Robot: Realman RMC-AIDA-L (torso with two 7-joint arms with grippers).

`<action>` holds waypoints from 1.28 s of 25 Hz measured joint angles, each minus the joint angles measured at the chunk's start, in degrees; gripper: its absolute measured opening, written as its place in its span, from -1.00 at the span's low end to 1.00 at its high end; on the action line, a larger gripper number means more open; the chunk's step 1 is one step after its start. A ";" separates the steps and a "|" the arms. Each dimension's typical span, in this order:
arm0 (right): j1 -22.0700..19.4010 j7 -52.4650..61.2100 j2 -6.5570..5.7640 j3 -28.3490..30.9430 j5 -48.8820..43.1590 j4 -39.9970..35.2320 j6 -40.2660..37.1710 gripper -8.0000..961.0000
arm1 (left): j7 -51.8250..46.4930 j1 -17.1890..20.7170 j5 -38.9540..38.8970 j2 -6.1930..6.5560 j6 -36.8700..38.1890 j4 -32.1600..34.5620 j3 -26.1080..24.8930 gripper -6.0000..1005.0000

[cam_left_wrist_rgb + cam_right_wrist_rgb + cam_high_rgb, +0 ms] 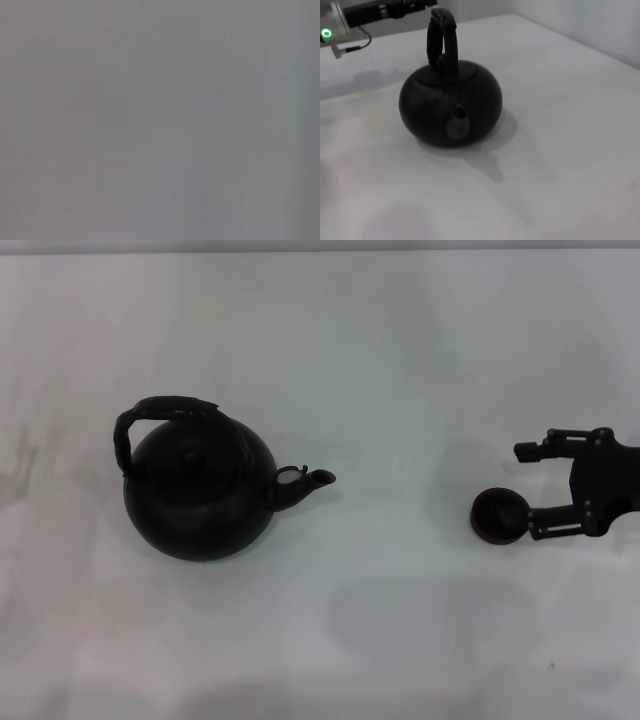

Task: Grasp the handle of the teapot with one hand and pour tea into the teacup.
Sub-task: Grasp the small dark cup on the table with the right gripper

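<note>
Matte black, the teapot (200, 495) stands upright on the white table (400, 360), left of centre in the head view, its short spout (305, 483) pointing toward the robot's right. The handle (160, 412) rises in an arch over the lid (190, 455), free of any contact. In the right wrist view the teapot (451, 105) faces the camera spout-first, with the handle (442, 42) standing upright above the body.

The teacup (499, 516), small and dark, sits upright on the table well apart from the teapot, in line with the spout's direction.

The right gripper (530, 490) is at the right edge of the head view, low over the table and just beside the teacup. Its fingers are spread wide, released, holding nothing. The nearer finger (552, 523) lies right against the cup's rim; whether it touches cannot be determined. The farther finger (545, 448) stands clear of the cup.

The left gripper does not appear in the head view. The left wrist view shows only a plain grey field. A dark arm part with a green light (326, 33) shows beyond the teapot in the right wrist view.
</note>
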 joint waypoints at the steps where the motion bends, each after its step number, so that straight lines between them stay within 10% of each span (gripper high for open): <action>1: 0.00 -0.04 0.00 -0.30 -0.05 0.19 -0.32 0.83 | 0.00 0.00 0.00 0.00 0.00 0.00 0.00 0.45; 32: 0.96 -7.04 0.28 -5.68 1.79 7.55 -5.71 0.82 | 0.02 -0.10 0.17 -0.16 0.17 -1.05 1.44 0.45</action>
